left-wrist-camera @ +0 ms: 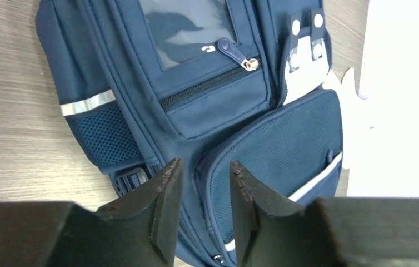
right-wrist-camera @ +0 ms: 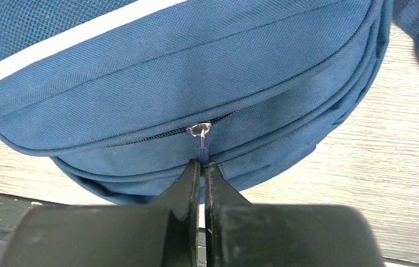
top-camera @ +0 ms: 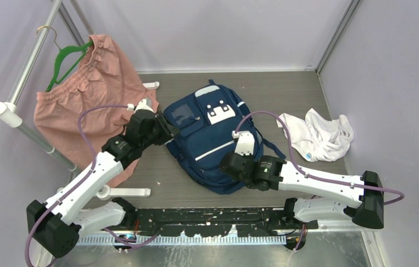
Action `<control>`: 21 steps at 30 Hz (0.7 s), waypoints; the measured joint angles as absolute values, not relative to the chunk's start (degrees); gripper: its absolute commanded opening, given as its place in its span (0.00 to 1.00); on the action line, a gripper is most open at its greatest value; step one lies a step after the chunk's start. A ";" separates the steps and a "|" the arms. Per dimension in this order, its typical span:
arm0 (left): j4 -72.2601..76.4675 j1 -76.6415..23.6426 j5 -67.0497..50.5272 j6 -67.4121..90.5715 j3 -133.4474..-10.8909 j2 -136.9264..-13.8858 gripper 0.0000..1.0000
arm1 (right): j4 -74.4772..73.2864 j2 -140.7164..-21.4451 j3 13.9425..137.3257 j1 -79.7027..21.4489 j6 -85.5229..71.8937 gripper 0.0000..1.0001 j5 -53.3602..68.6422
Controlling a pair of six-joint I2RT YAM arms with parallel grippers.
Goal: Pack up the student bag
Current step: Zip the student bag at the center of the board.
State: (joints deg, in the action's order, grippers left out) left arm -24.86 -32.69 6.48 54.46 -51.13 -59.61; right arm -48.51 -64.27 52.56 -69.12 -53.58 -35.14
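The student bag (top-camera: 213, 139) is seen in the overhead view lying flat near the middle of the table (top-camera: 296, 94), front face up, with its white patch (top-camera: 220, 113) towards the far end and its rounded end towards the arm bases. Only in the right wrist view is the detail of that near end shown: a zip line is run along the curved edge, its metal slider (right-wrist-camera: 199, 129) is parked about midway, and a small blue zipper pull (right-wrist-camera: 202, 147) hangs from it. The right gripper (right-wrist-camera: 201, 165) is pressed together on this pull, the fingers meeting with only the tab between them; from above this grip is hidden under the wrist. The left wrist view gives what the other views do not: a clear window pocket (left-wrist-camera: 188, 28) with its own zip and blue tab (left-wrist-camera: 229, 50), a reflective stripe (left-wrist-camera: 88, 103) above a mesh side pocket (left-wrist-camera: 104, 136), and the front pocket (left-wrist-camera: 285, 144) beside it. The left gripper (left-wrist-camera: 204, 167) is held just over the bag's side, its fingers parted with a gap between them and nothing clamped. Farther out, shown only from above, pink shorts (top-camera: 93, 94) on a green hanger (top-camera: 65, 61) are draped at the left of the table against a white rail, and a crumpled white cloth (top-camera: 318, 133) lies to the right of the bag, apart from it.
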 measured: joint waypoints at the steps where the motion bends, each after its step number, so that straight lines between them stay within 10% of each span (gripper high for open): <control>1: -25.32 -32.36 6.70 54.11 -51.90 -59.51 0.41 | -49.08 -64.27 52.56 -69.01 -52.90 0.01 -35.14; 21: -34.89 -65.98 26.92 78.39 -51.24 -65.43 0.48 | -48.71 -63.11 52.84 -66.57 -48.77 0.01 -32.95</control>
